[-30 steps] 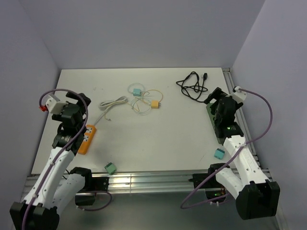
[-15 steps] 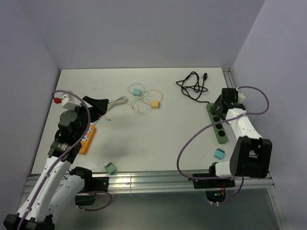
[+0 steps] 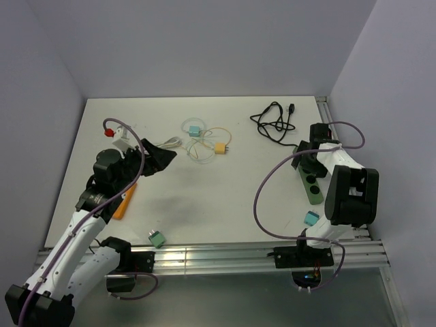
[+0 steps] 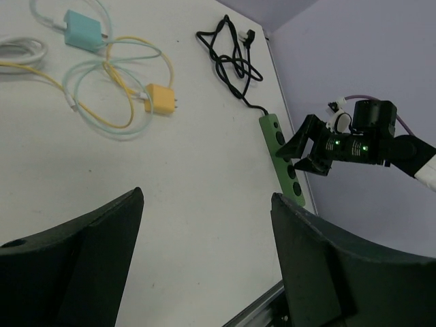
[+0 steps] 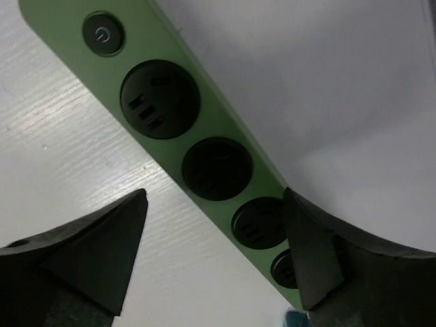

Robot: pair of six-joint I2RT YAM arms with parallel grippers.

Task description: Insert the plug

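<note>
One left pincer point(image 4: 206, 204) and one right pincer point(image 5: 214, 204), both agape, empty; one green power strip point(image 5: 187, 133), four sockets point(image 5: 160, 99).

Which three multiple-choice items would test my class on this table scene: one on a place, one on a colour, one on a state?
1. Where does the green power strip lie?
A) in the middle
B) by the right edge of the table
C) in the far left corner

2. What colour is the coiled cord joined to it?
A) white
B) red
C) black

3. How is the right pincer?
A) open, holding nothing
B) shut on a plug
C) shut on the strip

Answers:
1 B, the top view shows it along the right edge.
2 C, the cord is black in the top and left wrist views.
3 A, the right wrist view shows it spread, with only the strip beneath.
</note>
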